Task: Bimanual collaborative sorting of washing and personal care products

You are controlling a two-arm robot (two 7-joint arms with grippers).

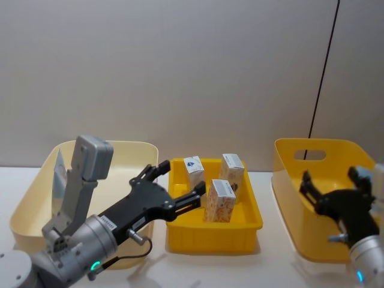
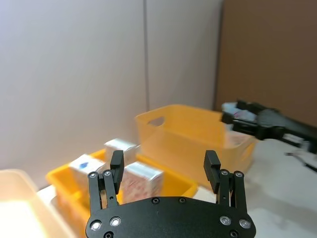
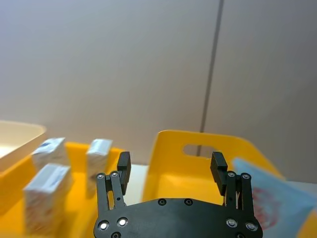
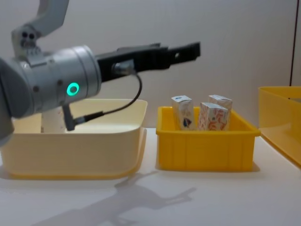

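The matte black left gripper (image 1: 175,185) hangs spread and empty above the left rim of the shallow glossy yellow tray (image 1: 210,237). Three boxy white cartons (image 1: 220,201) with orange print stand upright below its fingertips. The right gripper (image 1: 333,183), also agape and empty, hovers over the deep yellow bin (image 1: 288,180), with one soft pale-blue tube (image 3: 277,198) beside it. A second tube (image 1: 60,177) leans in the rounded cream bin (image 1: 30,210).

Looks like a robotics lab bench — bare grey wall (image 1: 180,72), plain white table (image 4: 211,200), plastic sorting bins (image 1: 210,237).
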